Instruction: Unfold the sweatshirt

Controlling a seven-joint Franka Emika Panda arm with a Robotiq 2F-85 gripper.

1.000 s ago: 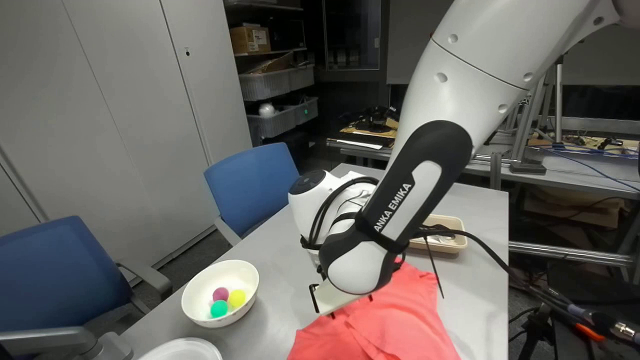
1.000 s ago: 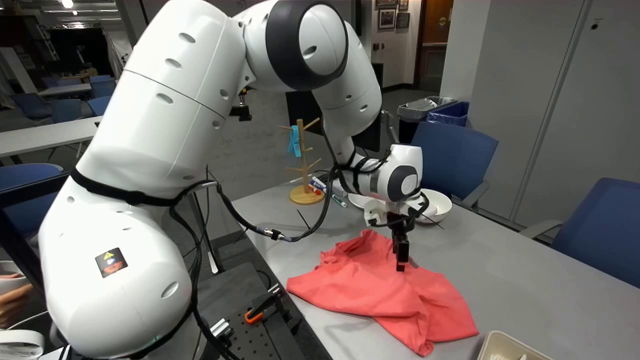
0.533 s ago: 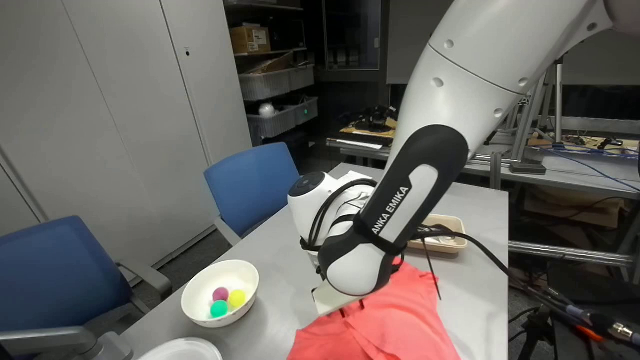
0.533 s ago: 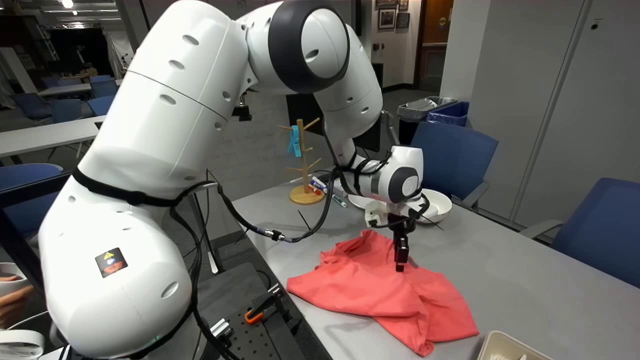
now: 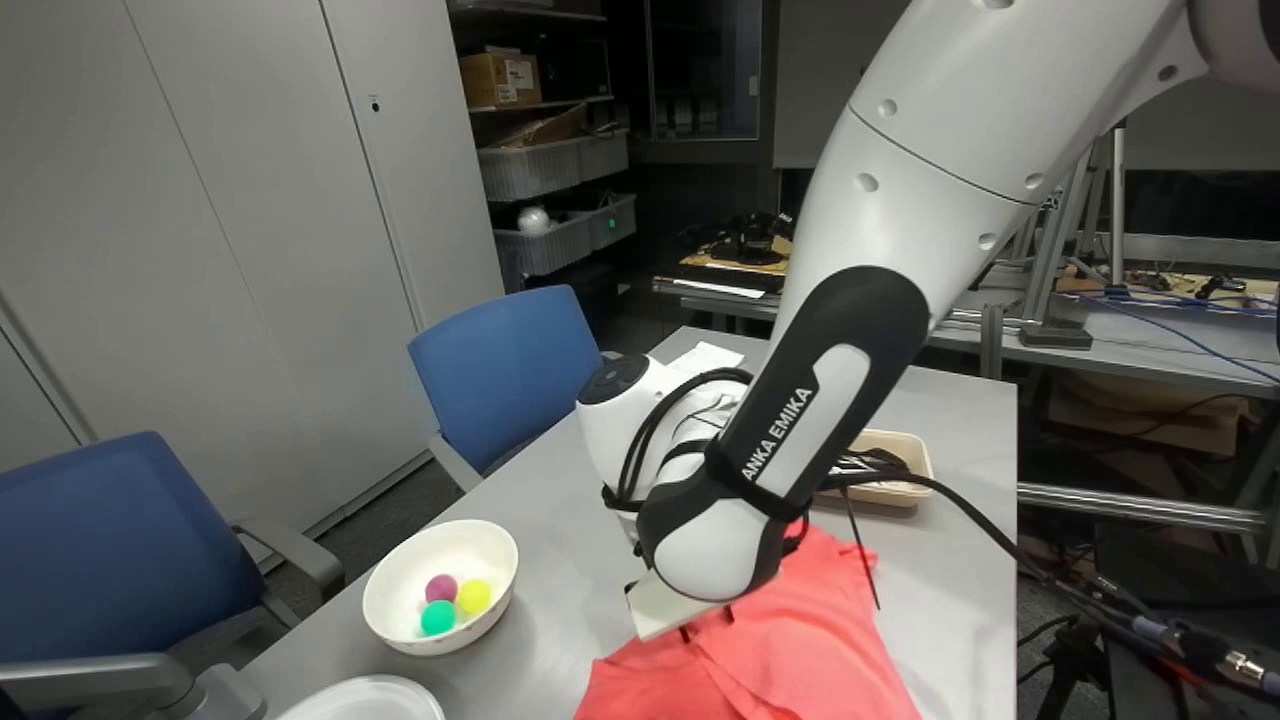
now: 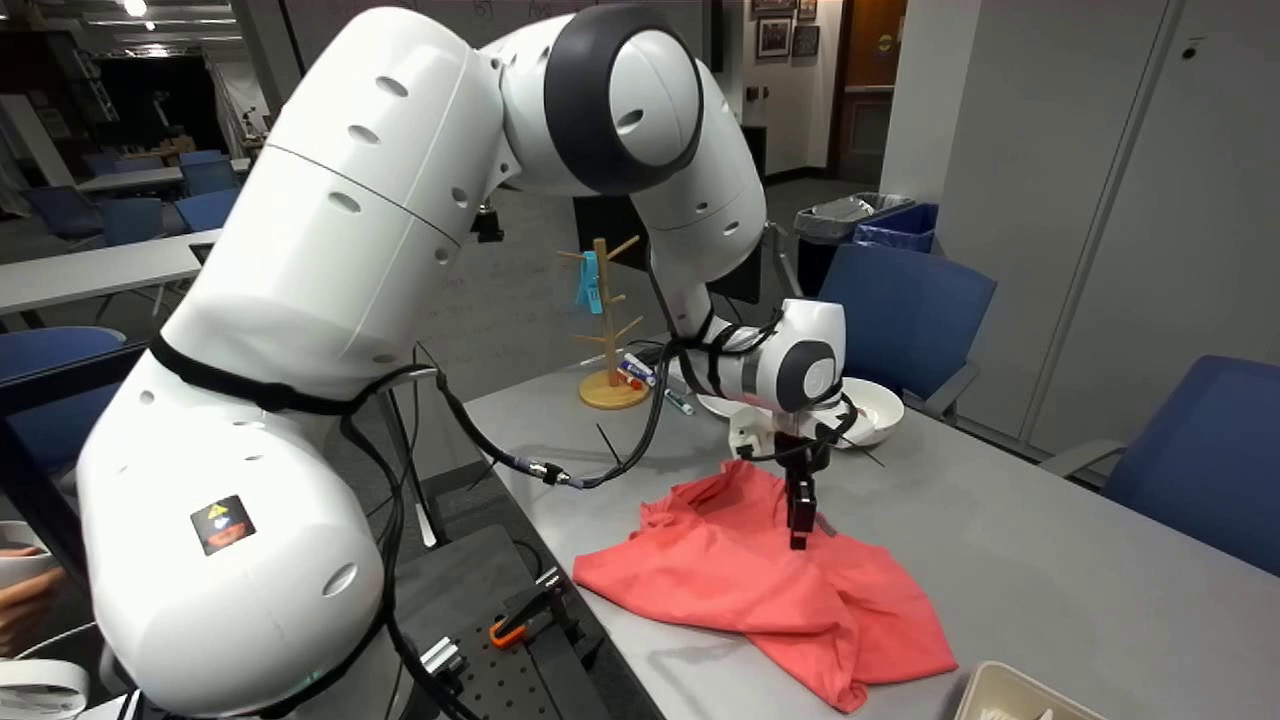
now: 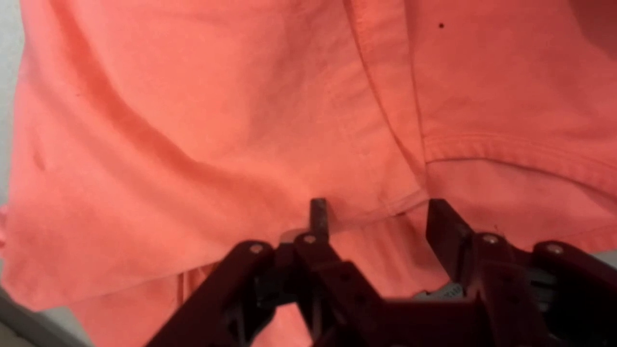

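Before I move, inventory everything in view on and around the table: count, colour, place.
sweatshirt: 1, coral, rumpled on the table
table: 1, grey, under the sweatshirt
bowl: 1, white, on the table
balls: 3, purple, yellow, green, in the bowl
plate: 1, white, beside the bowl
tray: 1, beige, beside the sweatshirt
sheet: 1, white, at the table's end
peg stand: 1, tan, on the table
clip: 1, turquoise, on the peg stand
markers: several, mixed, beside the peg stand
chairs: 2, blue, along the table
arm: 1, white and black, over the table
tool: 1, dark, jaws apart over the sweatshirt
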